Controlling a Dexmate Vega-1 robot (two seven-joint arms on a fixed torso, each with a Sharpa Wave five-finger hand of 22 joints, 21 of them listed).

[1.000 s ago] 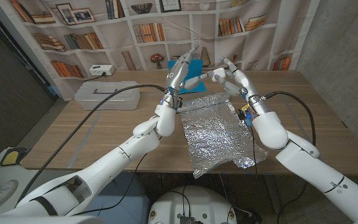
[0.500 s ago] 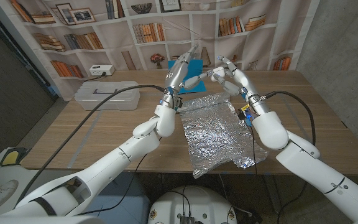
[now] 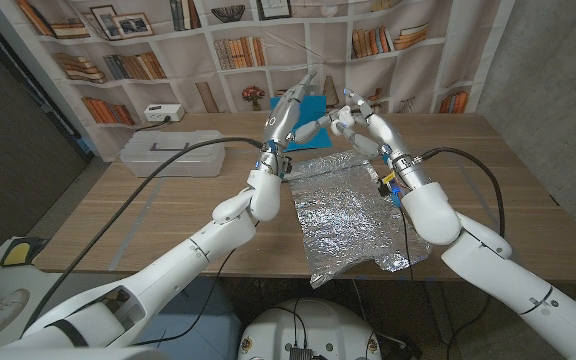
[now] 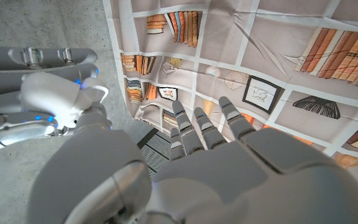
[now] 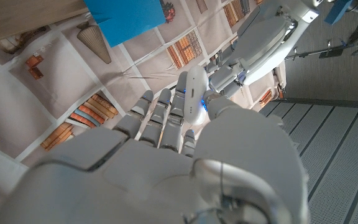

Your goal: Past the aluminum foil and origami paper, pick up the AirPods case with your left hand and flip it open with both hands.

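1. Both hands are raised above the far half of the wooden table [image 3: 148, 215], meeting in the air over the far edge of the aluminum foil [image 3: 348, 215].
2. Left hand [image 3: 290, 112] stands upright with its long fingers stretched up and apart, while its thumb side reaches across toward the right hand.
3. Right hand [image 3: 363, 118] has its long fingers mostly stretched out and its thumb side toward the left hand, fingertips at the spot where the two hands meet.
4. AirPods case [image 5: 196, 94] shows in the right wrist view as a small white rounded piece between the fingers of the two hands; in the head view it can be made out too, and the right hand grips it, but I cannot tell whether its lid is up.
5. Blue origami paper [image 3: 306, 106] lies on the table just behind the hands, beyond the foil.
6. A clear plastic box [image 3: 172, 152] sits on the far left of the table, well apart from the foil.
7. A bookshelf backdrop [image 3: 168, 50] hangs behind the table.
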